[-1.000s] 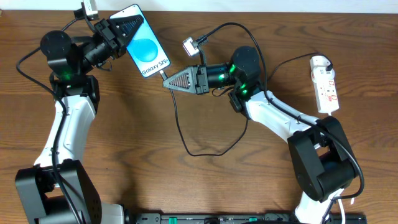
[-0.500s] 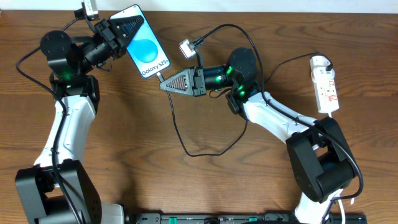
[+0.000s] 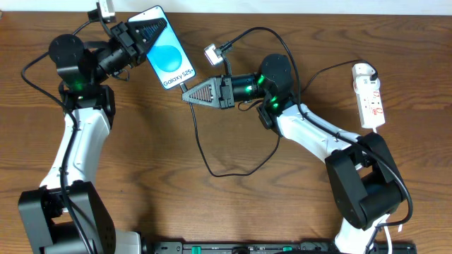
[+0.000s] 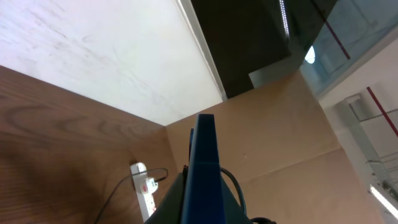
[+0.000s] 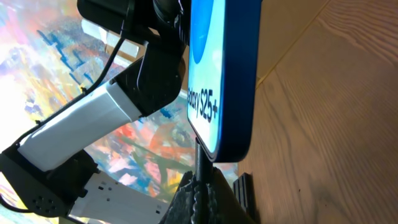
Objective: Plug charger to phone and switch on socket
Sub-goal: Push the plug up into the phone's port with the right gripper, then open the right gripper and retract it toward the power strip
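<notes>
My left gripper clamped the phone at eleven o'clock, bottom edge presented for plugging. My right gripper pinched the charger by its tip against that edge. The socket lay well apart at three o'clock.

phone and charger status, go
Left fingers gripping phone. Right fingers holding charger plug at phone's bottom port. Socket untouched, nothing in the way.

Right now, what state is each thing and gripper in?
phone: screen lit, gripped by the left gripper.
charger: plug tip at phone's bottom edge; seating unclear.
socket: lying flat, untouched; switch position unreadable.
left gripper: shut on phone.
right gripper: shut on charger plug.
</notes>
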`<state>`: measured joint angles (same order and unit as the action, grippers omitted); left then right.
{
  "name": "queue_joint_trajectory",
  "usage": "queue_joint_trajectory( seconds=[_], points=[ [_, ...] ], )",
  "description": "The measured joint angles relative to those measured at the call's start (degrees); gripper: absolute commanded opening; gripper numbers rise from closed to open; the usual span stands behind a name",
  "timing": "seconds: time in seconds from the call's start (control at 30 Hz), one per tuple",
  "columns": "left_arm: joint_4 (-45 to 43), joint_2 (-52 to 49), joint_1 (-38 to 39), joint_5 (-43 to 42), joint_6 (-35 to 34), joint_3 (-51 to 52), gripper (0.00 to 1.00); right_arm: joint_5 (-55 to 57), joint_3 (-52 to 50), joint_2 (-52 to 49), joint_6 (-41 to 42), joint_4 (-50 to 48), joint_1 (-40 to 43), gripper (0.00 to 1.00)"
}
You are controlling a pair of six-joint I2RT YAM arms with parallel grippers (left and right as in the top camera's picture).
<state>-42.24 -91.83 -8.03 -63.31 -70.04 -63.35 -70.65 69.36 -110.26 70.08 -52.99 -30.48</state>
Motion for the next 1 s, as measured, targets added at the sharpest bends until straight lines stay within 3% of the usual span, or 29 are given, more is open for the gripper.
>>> queue_joint_trajectory(
  seconds=[0.57,0.7,1.0],
  points=[
    [-0.04,0.00,0.02,-1.73,0.85,0.00,0.07,-0.72,-0.02,0.00,-0.02,0.04,-0.09,0.02],
    [0.24,0.00,0.20,-3.17,0.92,0.00,0.07,1.03,-0.04,0.00,0.00,-0.02,-0.13,0.27],
    [0.28,0.00,1.73,-5.86,1.07,0.00,0.07,3.48,-0.02,0.00,-0.37,-0.26,0.22,0.69]
  ],
)
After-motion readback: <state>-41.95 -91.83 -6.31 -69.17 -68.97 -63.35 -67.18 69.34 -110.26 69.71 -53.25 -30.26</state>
